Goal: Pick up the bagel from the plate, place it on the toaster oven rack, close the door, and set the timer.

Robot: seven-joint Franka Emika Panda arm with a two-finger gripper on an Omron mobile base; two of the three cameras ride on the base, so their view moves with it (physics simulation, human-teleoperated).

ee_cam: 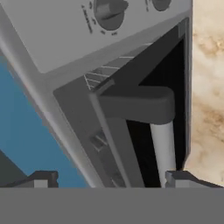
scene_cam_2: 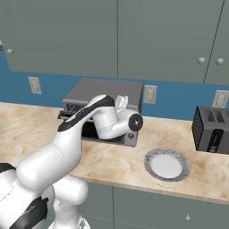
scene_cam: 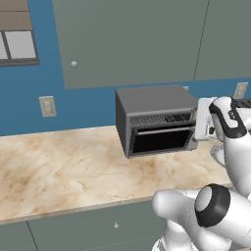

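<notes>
The grey toaster oven (scene_cam: 156, 102) stands at the back of the counter. Its door (scene_cam: 162, 140) with the dark glass pane stands nearly upright, leaving a gap along its top edge. Thin silver bars of the rack (scene_cam: 156, 119) show through that gap. My gripper (ee_cam: 113, 179) is open at the oven's right front corner. The door's pale bar handle (ee_cam: 163, 144) lies between the fingertips (ee_cam: 187, 177), close to the right one. Dark grey knobs (ee_cam: 109, 9) sit just above. The plate (scene_cam_2: 154, 157) lies bare on the counter to the oven's right. The bagel is hidden.
A black toaster (scene_cam_2: 212, 129) stands at the right end of the marble counter (scene_cam: 59, 166). Wall cabinets hang above, and outlets (scene_cam: 47, 106) sit on the blue wall. My own arm crosses in front of the oven in the right base view.
</notes>
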